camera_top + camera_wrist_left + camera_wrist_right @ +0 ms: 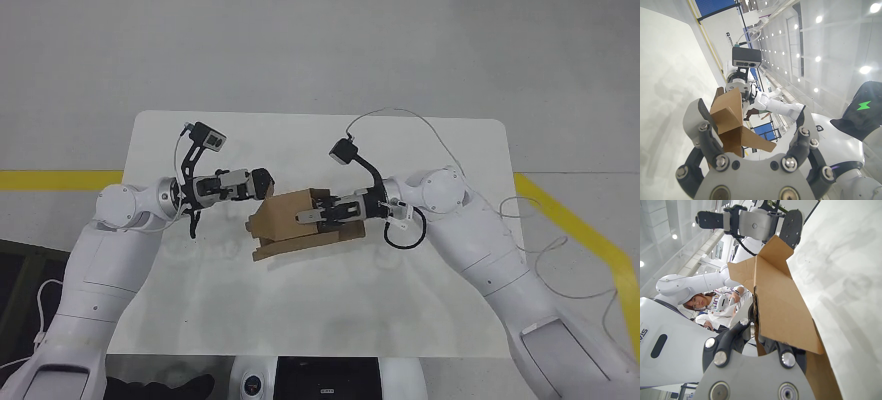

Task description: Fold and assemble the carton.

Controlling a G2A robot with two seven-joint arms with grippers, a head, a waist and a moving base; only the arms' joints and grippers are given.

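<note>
The corrugated carton [290,222] lies half-erected over the middle of the surface [400,300], between the two arms. The right tool [320,212] is clamped on one wall panel. The left tool [753,111] is spread wide at the opposite end with a loose flap between its fingers; contact cannot be confirmed. The board is judged light, stiff across panels, hinging at creases and crushable at edges. Grip flat panel areas near a crease, not flap tips.

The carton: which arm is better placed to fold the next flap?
Left, probably. The left gripper is open at a loose flap of the carton, while the right gripper is shut on the carton's wall and steadies it.
</note>
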